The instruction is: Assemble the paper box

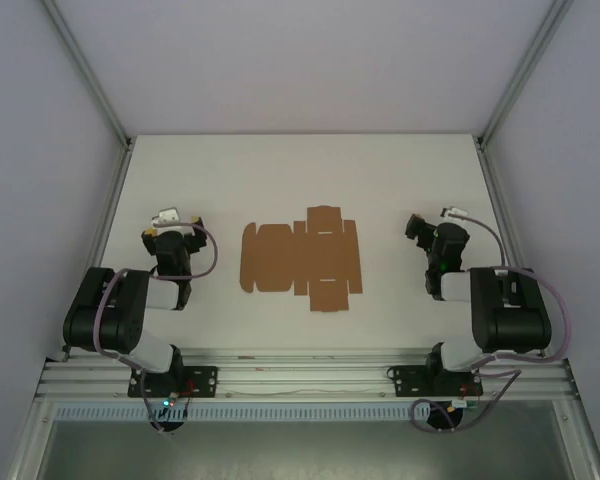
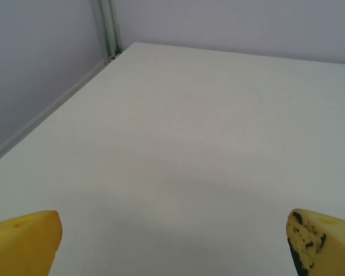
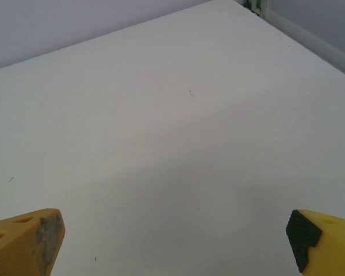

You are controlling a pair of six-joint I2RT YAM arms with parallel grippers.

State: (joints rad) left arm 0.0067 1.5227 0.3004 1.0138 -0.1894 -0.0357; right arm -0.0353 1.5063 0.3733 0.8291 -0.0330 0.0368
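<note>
paper box flat on table, unobstructed

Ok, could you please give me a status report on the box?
Left tool open, empty. Right tool open, empty. Box flat on table, unfolded, untouched. Nothing blocking it.

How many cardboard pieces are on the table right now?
1. The paper box lies flat, unfolded, at the middle of the table; any sheet hidden under it would not show.
</note>
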